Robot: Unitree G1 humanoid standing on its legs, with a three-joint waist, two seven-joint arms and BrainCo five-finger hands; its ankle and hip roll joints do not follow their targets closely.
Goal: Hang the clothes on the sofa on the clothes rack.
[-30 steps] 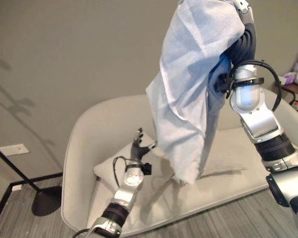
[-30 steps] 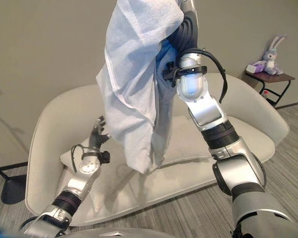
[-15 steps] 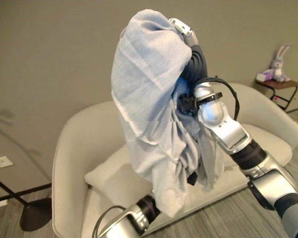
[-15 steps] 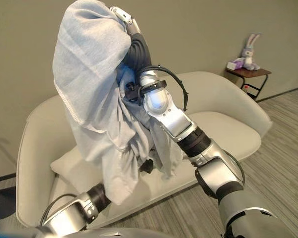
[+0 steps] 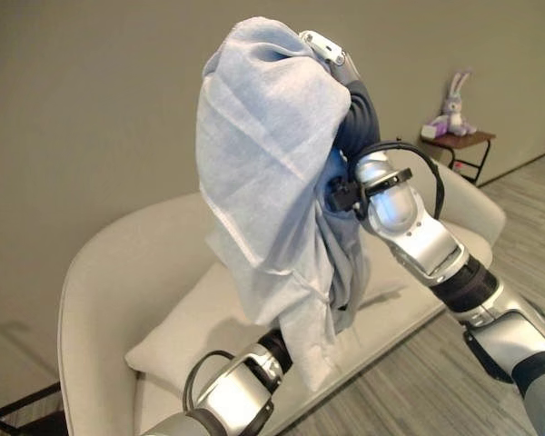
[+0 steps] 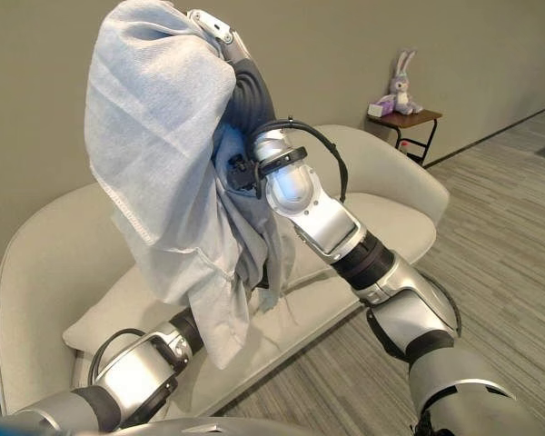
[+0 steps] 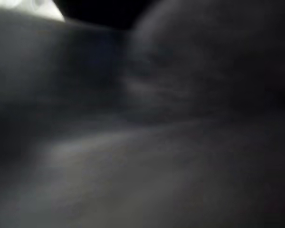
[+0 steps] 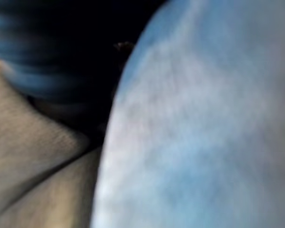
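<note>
The garment (image 5: pixel 263 173) is pale grey-blue cloth, soft and wrinkled, with a stitched hem. It is lifted high above the sofa (image 5: pixel 109 272) and hangs down in long folds over the cushion (image 5: pixel 191 327). It is draped over the right hand (image 5: pixel 331 56), of which a silver part and the dark ribbed cover show at the top; the fingers are under the cloth, so I cannot tell how far they are open. The left arm reaches up from the near left, and its hand is hidden behind the lower folds. At the far right a toy rabbit (image 5: pixel 452 91) sits on a small side table (image 5: pixel 459 141).
</note>
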